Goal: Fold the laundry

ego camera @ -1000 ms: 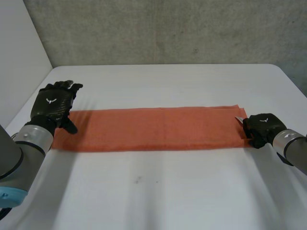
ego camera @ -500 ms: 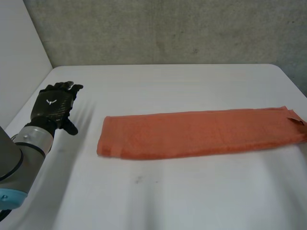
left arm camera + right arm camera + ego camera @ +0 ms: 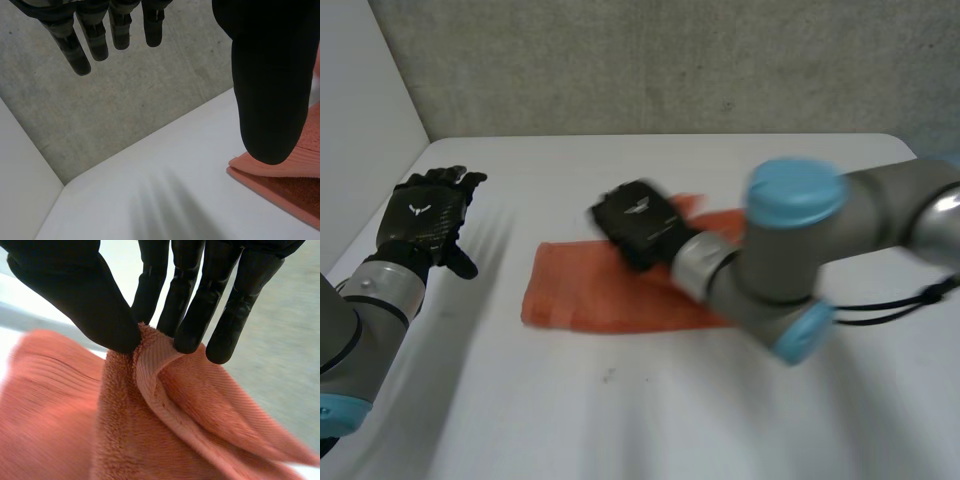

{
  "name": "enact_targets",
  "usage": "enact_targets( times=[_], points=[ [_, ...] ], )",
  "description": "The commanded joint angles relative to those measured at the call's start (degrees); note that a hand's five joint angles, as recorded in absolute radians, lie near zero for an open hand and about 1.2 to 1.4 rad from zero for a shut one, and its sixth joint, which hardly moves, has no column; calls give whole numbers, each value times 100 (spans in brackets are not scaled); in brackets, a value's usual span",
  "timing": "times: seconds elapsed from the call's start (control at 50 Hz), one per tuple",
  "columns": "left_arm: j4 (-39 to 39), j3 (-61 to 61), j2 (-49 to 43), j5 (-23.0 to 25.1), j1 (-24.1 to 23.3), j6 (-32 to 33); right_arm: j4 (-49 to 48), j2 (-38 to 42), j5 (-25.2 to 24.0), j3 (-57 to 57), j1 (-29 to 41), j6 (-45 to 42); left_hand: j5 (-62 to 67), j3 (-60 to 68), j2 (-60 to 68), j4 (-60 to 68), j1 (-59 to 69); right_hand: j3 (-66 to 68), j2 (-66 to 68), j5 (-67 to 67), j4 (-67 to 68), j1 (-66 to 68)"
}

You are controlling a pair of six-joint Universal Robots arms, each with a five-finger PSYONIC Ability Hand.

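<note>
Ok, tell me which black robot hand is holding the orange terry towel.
The right hand: it pinches a fold of the orange terry towel between thumb and fingers. The left hand is open, fingers straight, clear of the cloth.

Left hand [image 3: 270, 75] fingers straight, spread from thumb; orange towel [image 3: 292, 186] corner near thumb tip, on white table [image 3: 165, 200].

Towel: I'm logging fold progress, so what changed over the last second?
The right hand, pinching one end of the orange towel, dragged it rightward, then carried that end back over toward the left hand, doubling the cloth. The left hand stayed open, almost in place.
</note>
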Motion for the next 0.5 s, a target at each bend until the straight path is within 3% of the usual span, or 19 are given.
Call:
enact_targets(
  times=[0.02,0.2,0.22,0.24,0.26,0.28,0.36,0.5],
  points=[
    [0,-11,6,9,11,0,106,1341,156,-1209,1012,14,-163,43,56,43,-35,1167,1252,1346,1166,2439],
    [0,-29,-2,9,11,0,185,1746,376,-1632,1207,-30,-163,43,56,43,-35,1167,1252,1346,1166,2439],
    [0,-29,-2,18,11,0,229,1703,393,-1615,1207,-30,-163,43,56,43,-35,257,342,436,256,1529],
    [0,-29,6,18,-6,0,307,1615,437,-1589,1215,-21,-163,43,56,43,-35,-3682,-3597,-3503,-3683,-2410],
    [0,-29,6,18,-6,0,308,1615,438,-1588,1215,-21,-163,43,56,43,-35,-3722,-3636,-3543,-3722,-2449],
    [0,-29,-2,27,-32,-8,369,1449,525,-1519,1189,-30,-163,43,56,43,-35,-5833,-5748,-5654,-5834,-4561],
    [9,-11,6,53,-77,-9,449,859,824,-1167,1145,14,-163,43,56,43,-35,-5833,-5748,-5654,-5834,-4561],
    [0,375,-46,27,-778,-87,458,-686,1246,315,-13,49,-163,43,56,43,-35,-5833,-5748,-5654,-5834,-4561]
  ],
)
